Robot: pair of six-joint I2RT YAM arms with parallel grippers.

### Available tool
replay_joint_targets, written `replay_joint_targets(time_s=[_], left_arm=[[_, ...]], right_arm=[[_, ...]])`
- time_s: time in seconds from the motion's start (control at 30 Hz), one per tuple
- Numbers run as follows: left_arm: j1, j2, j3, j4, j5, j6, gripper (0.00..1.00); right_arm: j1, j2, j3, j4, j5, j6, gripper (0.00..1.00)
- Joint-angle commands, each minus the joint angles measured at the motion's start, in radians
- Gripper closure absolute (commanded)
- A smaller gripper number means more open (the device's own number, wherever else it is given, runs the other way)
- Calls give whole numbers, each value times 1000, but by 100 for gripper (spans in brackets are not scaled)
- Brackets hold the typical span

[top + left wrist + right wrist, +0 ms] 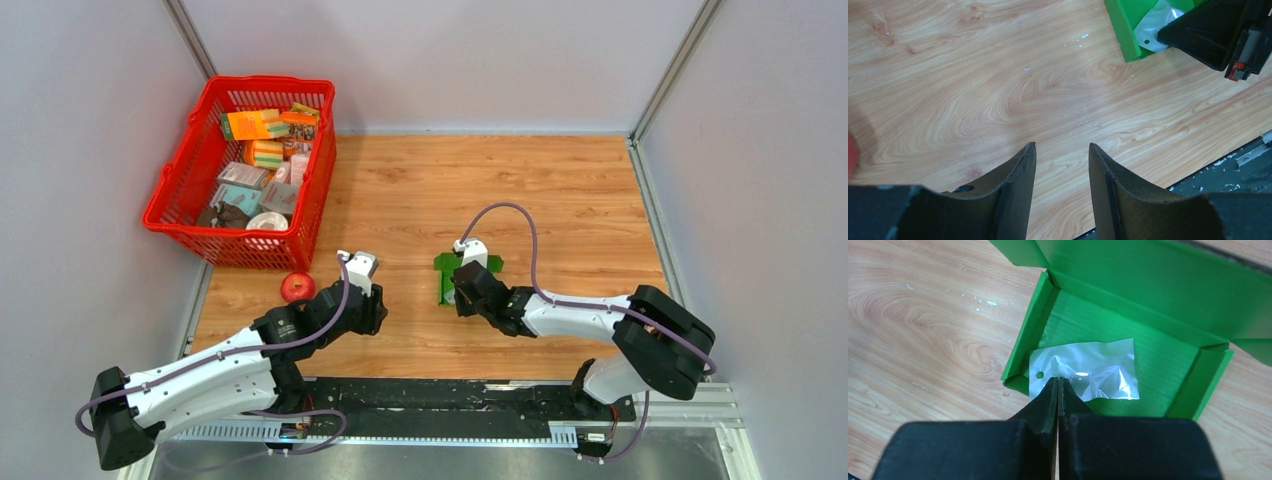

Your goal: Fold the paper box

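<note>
The paper box [1168,360] is a bright green shallow tray standing open on the wooden table, its lid [1158,295] folded back on the far side. A silvery-white plastic bag [1103,372] lies inside it. My right gripper [1058,379] is shut, its tips over the box's near wall at the edge of the bag; whether they pinch the bag does not show. From above, the right gripper [462,292] covers most of the box [443,265]. My left gripper [1062,146] is open over bare wood, well left of the box [1126,30].
A red basket [180,190] with several small packages stands at the back left. A red apple [297,287] lies beside my left arm. The table's near edge and black rail [450,395] run on the near side of both grippers. Grey walls enclose the table.
</note>
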Motion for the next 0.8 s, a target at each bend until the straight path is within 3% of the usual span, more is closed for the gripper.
replay_joint_targets(time_s=[0.0, 0.27, 0.43, 0.5, 0.53, 0.6, 0.63, 0.77], left_arm=[[-1, 5, 48, 7, -8, 20, 49], [-1, -10, 73, -19, -5, 43, 48], [2, 50, 108, 0, -8, 73, 38], [12, 118, 111, 93, 90, 158, 38], [17, 145, 128, 118, 110, 187, 36], [29, 219, 156, 176, 144, 242, 35], [58, 246, 177, 205, 176, 257, 32], [147, 387, 235, 334, 312, 296, 33]], right_arm=[[4, 22, 41, 68, 80, 11, 100], [4, 66, 71, 42, 236, 42, 100], [5, -88, 64, -47, 230, 31, 94], [2, -159, 48, -121, 226, 28, 85], [2, -237, 38, -136, 214, 10, 74], [-1, -317, -1, -187, 204, 5, 60], [-22, -392, -14, -204, 200, 2, 46], [-149, -527, -93, -221, 82, -23, 36]])
